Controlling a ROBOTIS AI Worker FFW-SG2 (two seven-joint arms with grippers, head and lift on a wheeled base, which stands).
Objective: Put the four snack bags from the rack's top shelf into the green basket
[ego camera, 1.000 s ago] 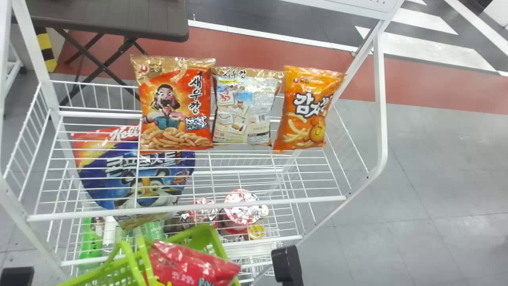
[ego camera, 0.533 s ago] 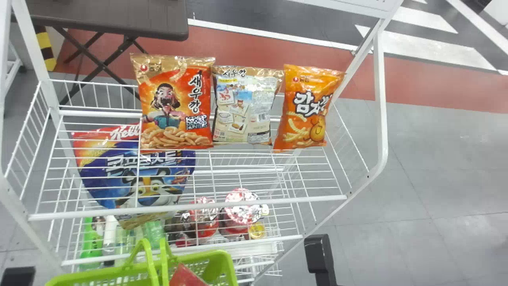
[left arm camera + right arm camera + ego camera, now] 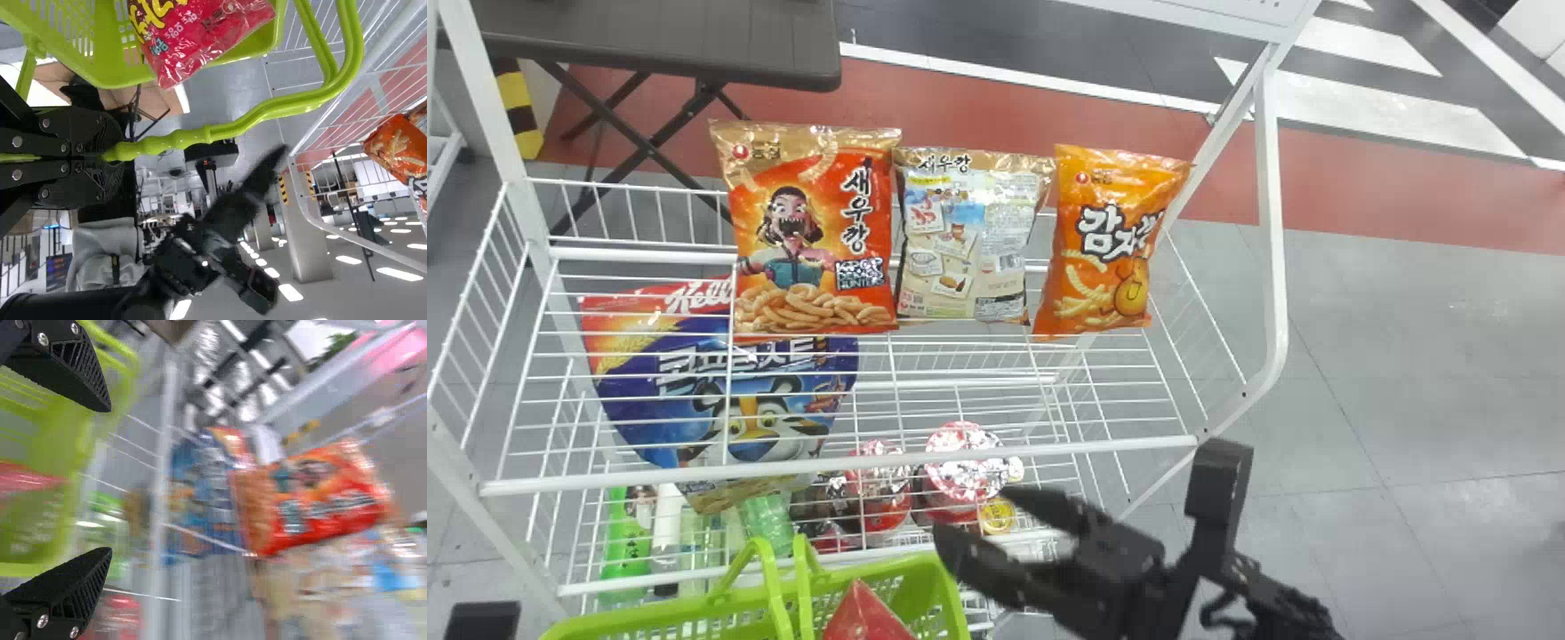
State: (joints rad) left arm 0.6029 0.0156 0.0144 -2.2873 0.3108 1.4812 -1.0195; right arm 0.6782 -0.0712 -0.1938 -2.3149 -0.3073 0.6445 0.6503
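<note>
Three snack bags stand side by side on the rack's top shelf in the head view: a red-orange one (image 3: 814, 240), a beige one (image 3: 969, 240) and an orange one (image 3: 1107, 244). A red bag (image 3: 863, 615) lies in the green basket (image 3: 667, 622) at the bottom edge. My right gripper (image 3: 975, 514) is open and holds nothing, right of the basket and in front of the rack. Its fingers part widely at the right gripper (image 3: 110, 480) in its wrist view. A black part of my left gripper (image 3: 485, 620) shows bottom left; the left gripper (image 3: 107, 157) is closed around the basket handle (image 3: 267, 110).
Below the top shelf (image 3: 836, 465) are a blue cereal bag (image 3: 738, 400), cups (image 3: 960, 471) and green bottles (image 3: 627, 542). The rack's white right post (image 3: 1276, 240) rises beside the orange bag. A dark table (image 3: 658, 40) stands behind.
My right gripper has come up into the head view from the bottom right. The basket has shifted, and the red bag sits lower in that view. The three shelf bags stand as before.
</note>
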